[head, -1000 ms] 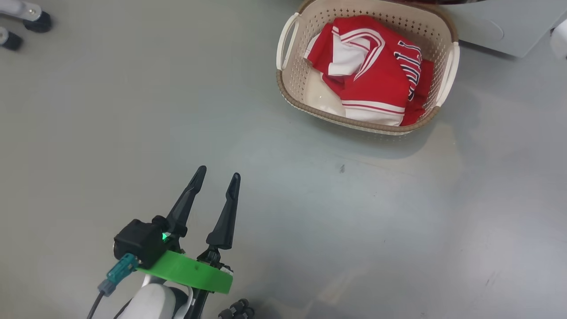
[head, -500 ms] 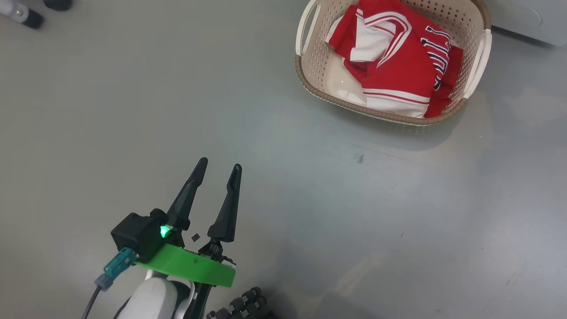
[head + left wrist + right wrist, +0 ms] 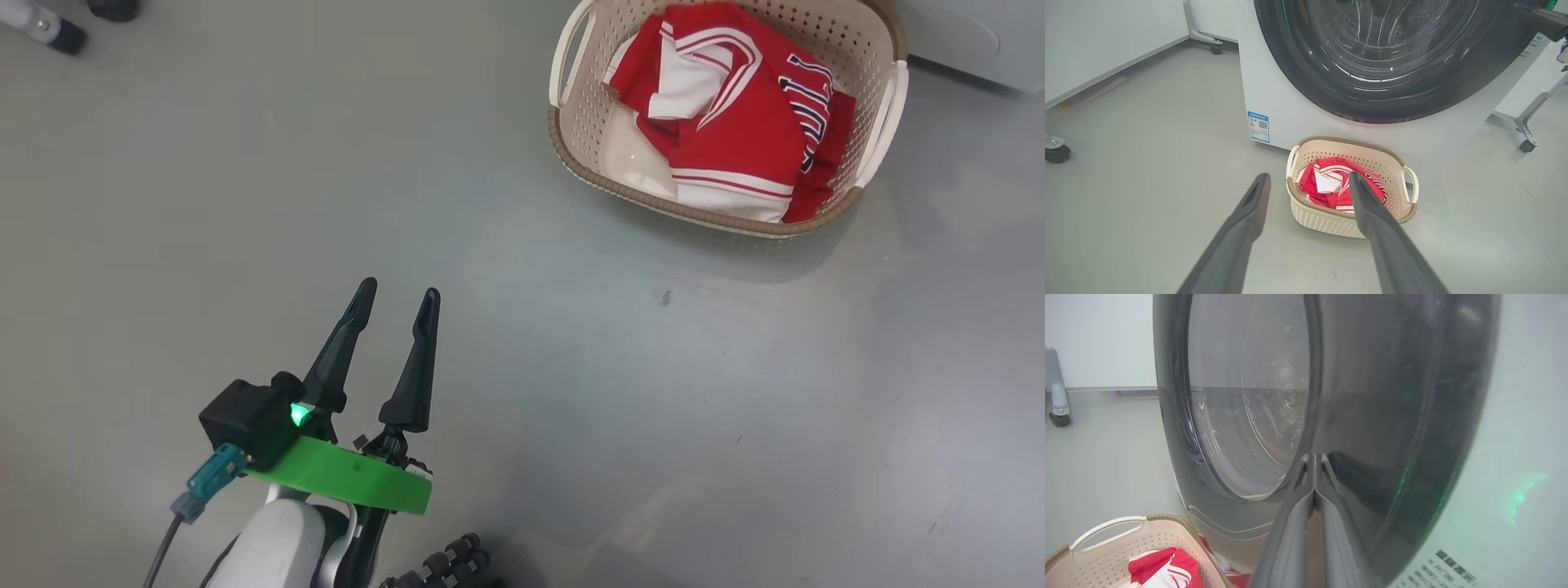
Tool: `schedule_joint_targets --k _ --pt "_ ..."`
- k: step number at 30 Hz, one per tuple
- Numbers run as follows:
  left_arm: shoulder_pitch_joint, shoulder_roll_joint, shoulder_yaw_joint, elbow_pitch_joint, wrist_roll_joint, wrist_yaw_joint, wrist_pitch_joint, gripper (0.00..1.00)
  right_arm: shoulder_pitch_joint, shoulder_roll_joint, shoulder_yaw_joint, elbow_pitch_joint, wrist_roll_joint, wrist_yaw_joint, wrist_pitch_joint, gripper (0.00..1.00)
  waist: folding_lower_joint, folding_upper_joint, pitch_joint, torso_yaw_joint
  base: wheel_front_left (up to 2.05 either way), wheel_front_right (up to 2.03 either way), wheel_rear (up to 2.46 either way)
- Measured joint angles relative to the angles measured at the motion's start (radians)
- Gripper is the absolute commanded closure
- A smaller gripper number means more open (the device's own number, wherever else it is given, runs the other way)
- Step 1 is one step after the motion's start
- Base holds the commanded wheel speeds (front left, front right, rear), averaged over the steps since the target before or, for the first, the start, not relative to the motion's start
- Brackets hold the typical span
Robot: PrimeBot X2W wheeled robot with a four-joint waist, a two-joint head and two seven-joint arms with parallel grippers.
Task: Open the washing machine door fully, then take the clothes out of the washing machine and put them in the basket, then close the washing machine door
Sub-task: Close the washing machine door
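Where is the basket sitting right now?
The basket sits on the floor at the upper right of the head view, holding the red clothes; the left wrist view shows it close in front of the washing machine.

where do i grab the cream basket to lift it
Take the small cream perforated plastic basket by a white loop handle at either short end, coming down from above and closing across its bar. The handles stand proud of the rim, clear of the red-and-white clothes, and probably offer a thin bar to grip.
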Motion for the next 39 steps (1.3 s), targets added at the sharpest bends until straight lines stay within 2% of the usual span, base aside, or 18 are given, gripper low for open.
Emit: schedule_joint_targets --k 5,14,16,18,21,26,32,39 --pt "-0.014 0.0 0.008 0.018 0.005 0.0 0.0 0.0 0.06 0.017 0.011 0.031 0.009 -0.002 -0.05 1.0 0.0 0.0 -0.036 -0.012 0.0 0.0 0.0" --pt "-0.031 -0.001 0.059 0.05 0.078 0.013 0.0 0.0 0.224 0.077 -0.042 0.053 0.101 -0.003 -0.076 1.0 0.0 0.0 -0.123 -0.049 0.0 0.0 0.0" --pt "-0.031 -0.001 0.076 0.057 0.094 0.013 0.0 0.0 0.265 0.084 -0.044 0.056 0.1 -0.027 -0.076 1.0 0.0 0.0 -0.147 -0.063 0.0 0.0 0.0" --pt "-0.031 -0.001 0.088 0.068 0.109 0.013 0.0 0.0 0.31 0.086 -0.036 0.058 0.09 -0.032 -0.076 1.0 -0.0001 0.0 -0.171 -0.08 0.0 0.0 0.0" --pt "-0.028 0.0 0.121 0.089 0.111 0.026 0.0 0.0 0.377 0.125 -0.039 0.057 0.094 -0.055 -0.076 1.0 -0.0001 0.0 -0.207 -0.11 0.0 0.0 0.0" --pt "-0.01 0.002 0.138 0.13 0.144 0.026 0.0 0.0 0.463 0.207 -0.075 -0.026 0.119 -0.089 -0.076 1.0 -0.0001 0.0 -0.265 -0.168 0.0 0.0 0.0" --pt "0.034 0.012 0.176 0.149 0.155 0.026 0.0 0.0 0.57 0.255 -0.127 -0.105 0.147 -0.134 -0.076 1.0 -0.0001 0.0 -0.337 -0.248 0.0 0.0 0.0" --pt "0.078 0.028 0.199 0.152 0.175 0.025 0.0 0.0 0.691 0.265 -0.166 -0.171 0.154 -0.161 -0.076 1.0 -0.0001 0.0 -0.414 -0.343 0.0 0.0 0.0"
